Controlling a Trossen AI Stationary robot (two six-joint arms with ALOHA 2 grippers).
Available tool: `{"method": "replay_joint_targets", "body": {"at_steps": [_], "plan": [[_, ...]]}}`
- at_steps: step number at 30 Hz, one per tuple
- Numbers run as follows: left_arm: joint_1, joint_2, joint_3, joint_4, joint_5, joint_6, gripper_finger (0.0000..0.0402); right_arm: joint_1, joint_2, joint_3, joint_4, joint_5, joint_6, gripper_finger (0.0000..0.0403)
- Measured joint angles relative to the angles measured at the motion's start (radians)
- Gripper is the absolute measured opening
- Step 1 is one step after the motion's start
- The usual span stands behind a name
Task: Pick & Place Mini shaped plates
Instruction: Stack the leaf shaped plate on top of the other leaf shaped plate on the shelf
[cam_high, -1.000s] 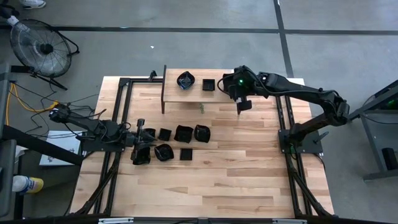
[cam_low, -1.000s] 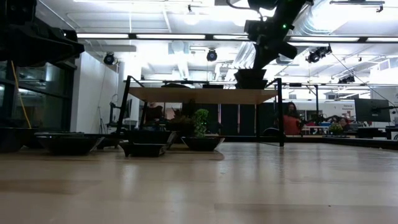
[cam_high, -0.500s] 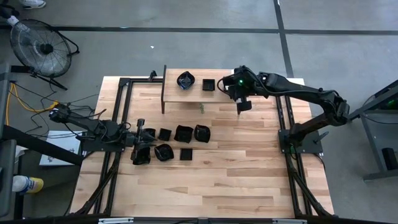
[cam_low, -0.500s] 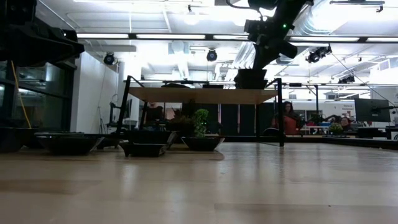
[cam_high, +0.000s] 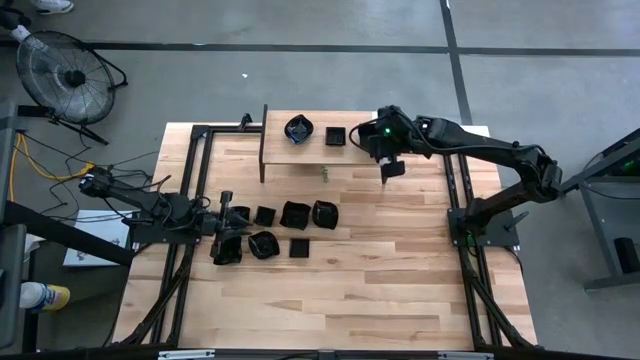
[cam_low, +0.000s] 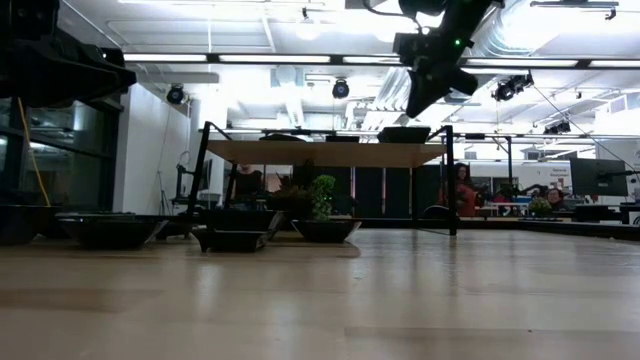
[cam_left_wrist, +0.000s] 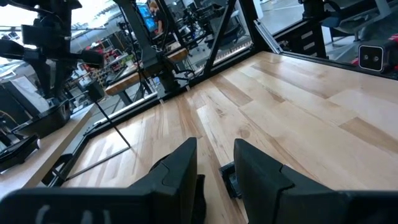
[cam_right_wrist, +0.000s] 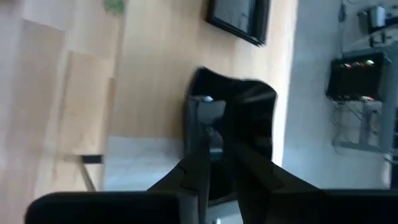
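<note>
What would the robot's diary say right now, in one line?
right gripper: open, above shelf | mini plate: lying on shelf under it | left gripper: open, waiting beside table plates

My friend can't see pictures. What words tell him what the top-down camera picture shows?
Seen from above, the right gripper hovers by a raised wooden shelf holding small black plates. The left gripper rests among more black plates on the wooden table.

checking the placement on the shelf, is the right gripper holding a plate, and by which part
Nothing is held. The right gripper hangs open above the mini plate, which lies on the shelf.
</note>
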Motion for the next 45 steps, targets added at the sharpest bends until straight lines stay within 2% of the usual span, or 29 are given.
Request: {"method": "replay_joint_targets", "body": {"at_steps": [3, 8, 17, 23, 30, 36, 45], "plan": [[0.0, 0.0, 0.0, 0.0, 0.0, 0.0, 0.0103, 0.0, 0.0, 0.0, 0.003, 0.037, 0.003, 0.006], [0.0, 0.0, 0.0, 0.0, 0.0, 0.0, 0.0103, 0.011, 0.0, 0.0, 0.007, 0.037, 0.006, 0.0058], [0.0, 0.0, 0.0, 0.0, 0.003, 0.0, 0.0103, 0.109, -0.038, 0.004, 0.032, 0.085, 0.004, 0.0058], [0.0, 0.0, 0.0, 0.0, 0.005, 0.0, 0.0103, 0.192, -0.076, 0.005, 0.037, 0.007, 0.057, 0.0071], [0.0, 0.0, 0.0, 0.0, 0.005, 0.0, 0.0103, 0.314, -0.076, 0.004, 0.035, -0.082, 0.155, 0.011], [0.0, 0.0, 0.0, 0.0, 0.004, 0.0, 0.0103, 0.44, -0.035, 0.004, 0.064, -0.044, 0.291, 0.0132], [0.0, 0.0, 0.0, 0.0, 0.004, 0.0, 0.0103, 0.567, 0.109, 0.003, 0.127, -0.02, 0.379, 0.0134]]}}
